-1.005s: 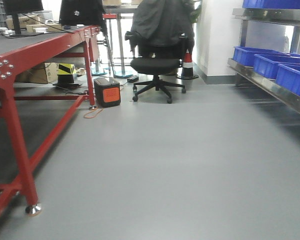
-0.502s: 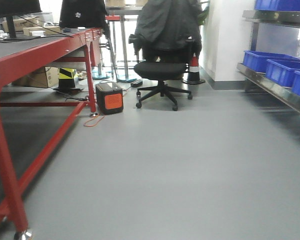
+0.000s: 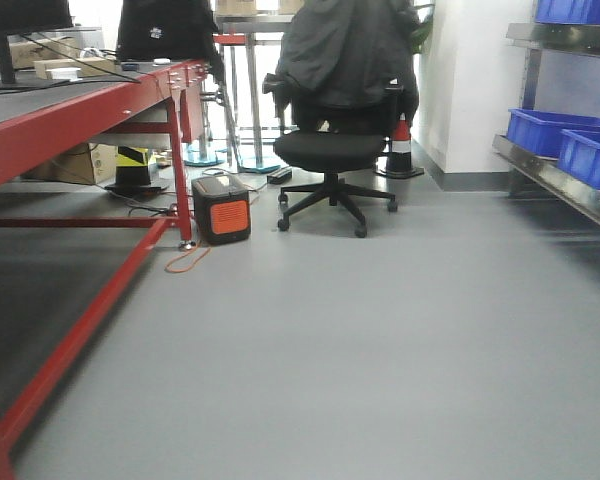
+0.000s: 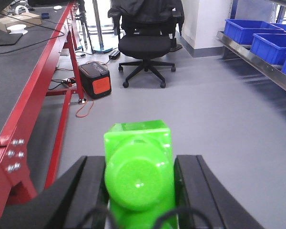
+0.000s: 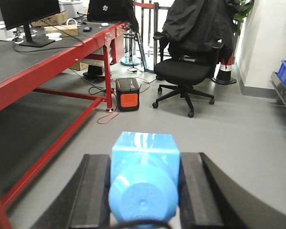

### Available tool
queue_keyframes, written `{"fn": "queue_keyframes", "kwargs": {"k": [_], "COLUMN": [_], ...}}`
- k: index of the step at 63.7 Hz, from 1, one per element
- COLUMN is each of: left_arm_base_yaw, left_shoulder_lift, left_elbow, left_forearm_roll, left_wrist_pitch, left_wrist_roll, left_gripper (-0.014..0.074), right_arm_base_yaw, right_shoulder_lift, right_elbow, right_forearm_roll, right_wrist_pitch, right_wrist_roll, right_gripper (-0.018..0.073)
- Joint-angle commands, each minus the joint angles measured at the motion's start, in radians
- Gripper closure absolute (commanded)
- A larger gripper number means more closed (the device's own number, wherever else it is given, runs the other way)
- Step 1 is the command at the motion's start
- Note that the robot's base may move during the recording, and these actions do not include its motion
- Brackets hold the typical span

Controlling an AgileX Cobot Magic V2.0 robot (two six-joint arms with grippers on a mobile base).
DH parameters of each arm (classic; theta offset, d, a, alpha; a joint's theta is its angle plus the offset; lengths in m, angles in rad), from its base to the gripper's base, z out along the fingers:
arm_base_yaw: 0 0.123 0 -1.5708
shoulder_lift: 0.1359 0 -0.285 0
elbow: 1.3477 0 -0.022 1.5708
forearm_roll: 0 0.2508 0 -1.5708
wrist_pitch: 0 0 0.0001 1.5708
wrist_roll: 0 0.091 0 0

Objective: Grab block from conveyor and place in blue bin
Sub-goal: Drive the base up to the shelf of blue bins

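My right gripper (image 5: 144, 183) is shut on the bright blue block (image 5: 144, 176), cube base forward and knob toward the camera, held above the grey floor. My left gripper (image 4: 139, 183) is shut on a bright green block (image 4: 139, 171) of the same shape. The conveyor (image 3: 75, 110), a dark belt on a red frame, runs along the left; it also shows in the left wrist view (image 4: 19, 90) and the right wrist view (image 5: 47, 62). Blue bins (image 3: 565, 140) sit on a metal shelf at the right, also in the left wrist view (image 4: 257, 33). Neither gripper shows in the front view.
A black office chair (image 3: 335, 150) draped with a dark jacket stands ahead. A black and orange box (image 3: 222, 210) with an orange cable sits by the conveyor leg. A traffic cone (image 3: 401, 145) stands by the white wall. A monitor (image 5: 26, 12) and boxes sit on the conveyor.
The front view has moved forward and swung: the chair and orange box are closer, the conveyor's near leg has slid out at the bottom left, and the blue bins have shifted right.
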Motion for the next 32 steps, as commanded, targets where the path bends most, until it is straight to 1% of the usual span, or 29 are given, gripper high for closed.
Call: {"fn": "queue_keyframes", "kwargs": {"k": [1,32], "left_arm_base_yaw": [-0.007,-0.007], "left_shoulder_lift": [-0.007,-0.007], "left_elbow": [0.002,0.002], "left_forearm_roll": [0.000,0.000], "left_wrist_pitch": [-0.021,-0.021], "left_wrist_roll": [-0.007,-0.007], "left_gripper": [0.0707,0.0707], "right_arm_base_yaw": [0.002,0.002], "right_shoulder_lift": [-0.005,-0.005], "right_elbow": [0.001,0.001], "right_forearm_roll": [-0.011,-0.011], "right_wrist_pitch": [-0.022,-0.022], "right_wrist_roll": [-0.003,-0.003], "right_gripper": [0.0712,0.0712]}}
